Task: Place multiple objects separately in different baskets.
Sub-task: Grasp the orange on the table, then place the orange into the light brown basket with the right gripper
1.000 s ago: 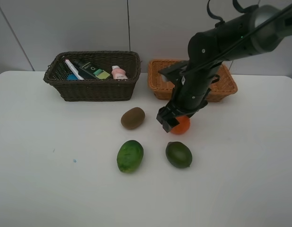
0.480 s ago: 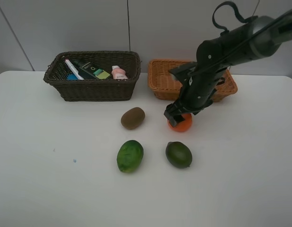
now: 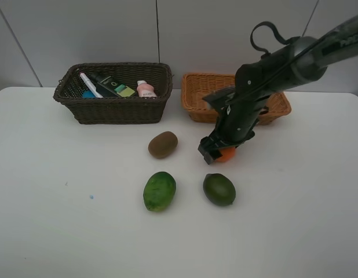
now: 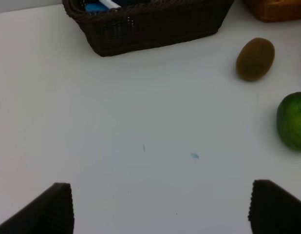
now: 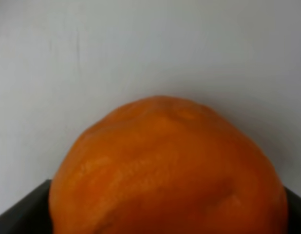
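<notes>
Orange (image 3: 227,154) resting on the table (image 3: 63,231), at 3 o'clock from the kiwi (image 3: 163,144) and 6 o'clock from the light tan basket (image 3: 193,87). Sits between the wide-spread jaws of the right gripper (image 3: 217,149); not clamped, apparently. Round, so no axis to match. Left gripper (image 4: 162,207) likewise agape, empty, well off toward 9 o'clock. Plainly the right arm's pick.
</notes>
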`<state>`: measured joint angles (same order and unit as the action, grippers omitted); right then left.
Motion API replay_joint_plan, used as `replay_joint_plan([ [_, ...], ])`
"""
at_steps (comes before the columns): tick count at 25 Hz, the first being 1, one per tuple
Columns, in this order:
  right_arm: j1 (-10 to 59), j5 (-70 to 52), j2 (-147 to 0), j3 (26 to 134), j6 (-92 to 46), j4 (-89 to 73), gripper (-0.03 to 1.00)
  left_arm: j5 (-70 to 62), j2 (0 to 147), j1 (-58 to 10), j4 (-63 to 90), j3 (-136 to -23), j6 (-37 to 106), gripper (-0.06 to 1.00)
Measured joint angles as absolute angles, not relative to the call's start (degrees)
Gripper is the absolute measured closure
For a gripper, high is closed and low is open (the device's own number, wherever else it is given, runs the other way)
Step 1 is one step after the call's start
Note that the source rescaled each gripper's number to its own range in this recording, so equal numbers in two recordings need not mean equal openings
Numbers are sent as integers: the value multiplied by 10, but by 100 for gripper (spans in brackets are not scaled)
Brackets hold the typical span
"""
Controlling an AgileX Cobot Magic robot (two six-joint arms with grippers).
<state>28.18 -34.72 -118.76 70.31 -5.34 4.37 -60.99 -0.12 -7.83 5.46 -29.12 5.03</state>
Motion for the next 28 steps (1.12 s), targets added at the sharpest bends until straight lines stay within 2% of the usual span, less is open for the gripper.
replay_joint_plan([
  [2,282,-356,-1190,703,-56,44,5,-610,-1,-78,55,-291,50,-2],
  [4,282,-366,-1190,703,-59,44,17,-610,-1,-78,55,-291,50,-2],
  [5,282,-368,-1190,703,-60,43,19,-610,-1,-78,55,-291,50,-2],
  [15,282,-388,-1148,703,-64,43,20,-610,-1,-78,55,-291,50,-2],
  [22,282,-406,-1049,703,-65,51,20,-610,-1,-78,55,-291,50,-2],
  [25,264,-401,-1012,718,-63,69,20,-610,-1,-78,55,-291,50,-2],
  [28,215,-396,-1011,764,-57,76,20,-610,-1,-78,55,-291,50,-2],
])
